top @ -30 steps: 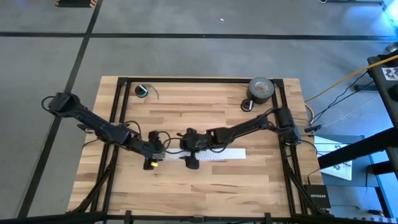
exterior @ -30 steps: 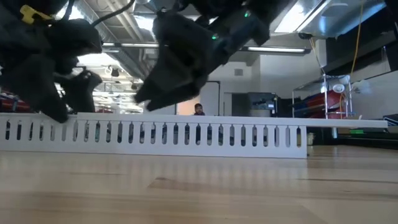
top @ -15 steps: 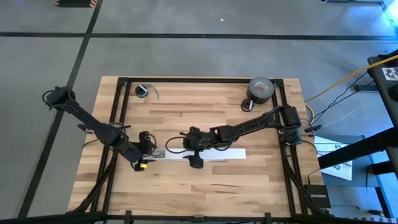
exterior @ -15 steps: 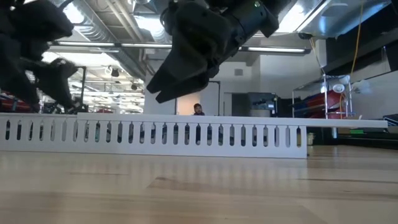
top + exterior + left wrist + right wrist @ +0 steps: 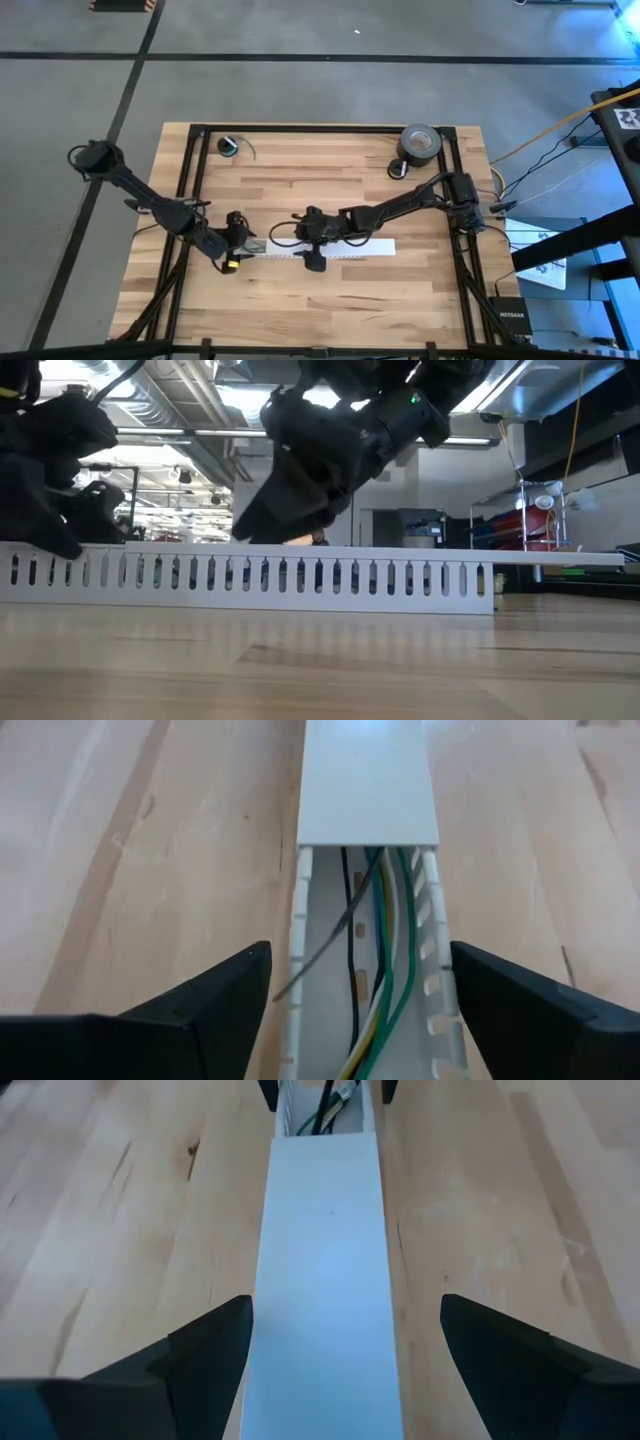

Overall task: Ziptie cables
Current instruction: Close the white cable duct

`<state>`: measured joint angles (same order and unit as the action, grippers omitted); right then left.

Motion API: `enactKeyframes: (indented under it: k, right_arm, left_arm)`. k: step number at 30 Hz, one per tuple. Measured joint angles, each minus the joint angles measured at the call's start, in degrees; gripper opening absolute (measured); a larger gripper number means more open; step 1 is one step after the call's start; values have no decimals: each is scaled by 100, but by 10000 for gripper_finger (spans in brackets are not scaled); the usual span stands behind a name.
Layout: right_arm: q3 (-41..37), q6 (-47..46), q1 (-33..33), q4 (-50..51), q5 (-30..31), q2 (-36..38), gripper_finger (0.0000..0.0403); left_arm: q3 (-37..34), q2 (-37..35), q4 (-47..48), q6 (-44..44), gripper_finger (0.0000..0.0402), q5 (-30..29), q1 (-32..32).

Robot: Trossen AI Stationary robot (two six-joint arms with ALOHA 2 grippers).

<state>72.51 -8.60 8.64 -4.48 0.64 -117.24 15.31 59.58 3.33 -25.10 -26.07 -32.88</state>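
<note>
The surface (image 5: 330, 190) was pale wood in butt-jointed strips, smooth with a low sheen, framed in black metal. The slotted duct (image 5: 435, 975) and its lid (image 5: 325, 1280) looked like white matt plastic, and the cables (image 5: 385, 950) inside had smooth, slightly glossy plastic jackets. Both hands (image 5: 360, 1020) (image 5: 345, 1370) were matt black plastic.

One white slotted duct (image 5: 330, 249) lies on the table (image 5: 330, 300), with one flat white cover (image 5: 322, 1280) on it. About five wires (image 5: 378, 970) run inside. One roll of tape (image 5: 420, 143), one small coil (image 5: 229, 146), two arms.
</note>
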Motion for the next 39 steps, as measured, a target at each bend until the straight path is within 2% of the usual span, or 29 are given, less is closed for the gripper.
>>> enactKeyframes:
  k: [7,13,15,17,20,29,33,39]
  right_arm:
    - [4,-2,0,-154,-17,-47,296]
    - [7,-34,2,-32,-28,-40,267]
    - [7,-50,0,-99,-211,-40,262]
    - [7,-100,0,-161,-457,-40,263]
    - [4,-345,-4,-59,-508,-40,270]
    - [2,-314,0,134,-167,-40,292]
    - [2,-164,0,132,7,-40,264]
    - [2,-30,2,8,79,-40,180]
  left_arm:
    - [0,394,-316,84,239,7,8]
    - [0,406,-363,126,234,18,41]
    - [0,406,-369,120,234,16,41]
    - [0,406,-368,111,234,26,65]
    - [0,406,-365,109,234,44,115]
    - [0,404,-346,94,234,3,154]
    - [0,402,-347,94,234,3,154]
    - [-2,402,-332,109,234,10,152]
